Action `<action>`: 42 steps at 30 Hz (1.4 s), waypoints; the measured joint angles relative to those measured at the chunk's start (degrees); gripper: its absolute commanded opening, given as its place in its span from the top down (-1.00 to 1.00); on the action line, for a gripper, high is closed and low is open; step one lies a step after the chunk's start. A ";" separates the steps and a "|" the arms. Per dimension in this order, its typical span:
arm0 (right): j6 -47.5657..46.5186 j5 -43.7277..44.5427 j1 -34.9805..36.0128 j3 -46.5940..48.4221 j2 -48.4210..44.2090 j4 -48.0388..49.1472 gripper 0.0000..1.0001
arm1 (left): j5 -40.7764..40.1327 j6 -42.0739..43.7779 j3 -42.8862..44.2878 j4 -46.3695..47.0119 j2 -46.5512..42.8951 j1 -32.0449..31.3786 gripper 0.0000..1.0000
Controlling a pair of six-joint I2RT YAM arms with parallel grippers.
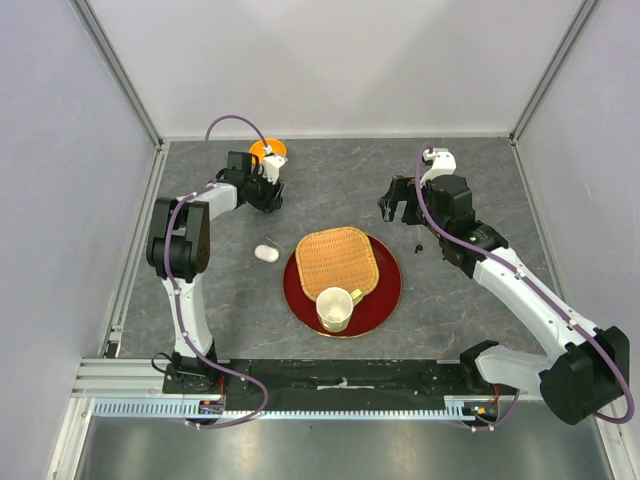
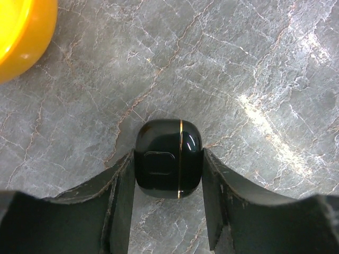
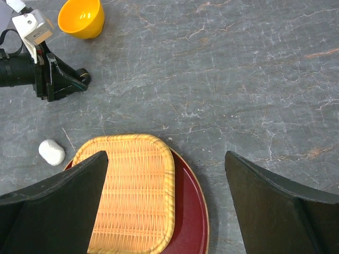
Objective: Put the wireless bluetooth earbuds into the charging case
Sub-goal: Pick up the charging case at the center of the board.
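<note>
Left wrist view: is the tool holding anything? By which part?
The black case, pinched across two opposite sides between the fingers. It looks to be resting on the table.

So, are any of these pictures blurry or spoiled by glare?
Left wrist view: a white glare patch washes out part of the table, and the glossy black charging case carries soft reflections. Right wrist view: the table is sharp, but the end effector fingers are near-black silhouettes. Top view: even light, soft shadows, no glare.

Bright even light — glare patch on tabletop (image 2: pixel 275 114), soft shadows, sharp focus.
</note>
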 measured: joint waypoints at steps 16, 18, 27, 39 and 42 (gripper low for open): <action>4.83 -6.08 -2.93 0.00 0.42 0.81 -0.96 | 1.09 -2.47 -38.99 29.81 -37.35 -4.68 0.96; 6.12 -8.28 -3.17 0.02 0.39 1.66 -0.96 | 0.85 -3.06 -43.85 37.59 -44.09 -6.78 0.96; 12.81 -22.10 -3.32 -3.63 -3.63 11.13 -0.81 | -3.43 -8.83 -61.79 58.07 -62.47 -17.18 0.96; 17.22 -24.17 12.74 -8.37 -6.88 18.62 -0.67 | -7.32 -15.93 -66.27 67.08 -68.02 -27.41 0.96; 17.03 -23.08 16.13 -8.37 -5.97 19.39 -0.73 | -7.69 -17.90 -66.38 69.18 -67.34 -28.17 0.96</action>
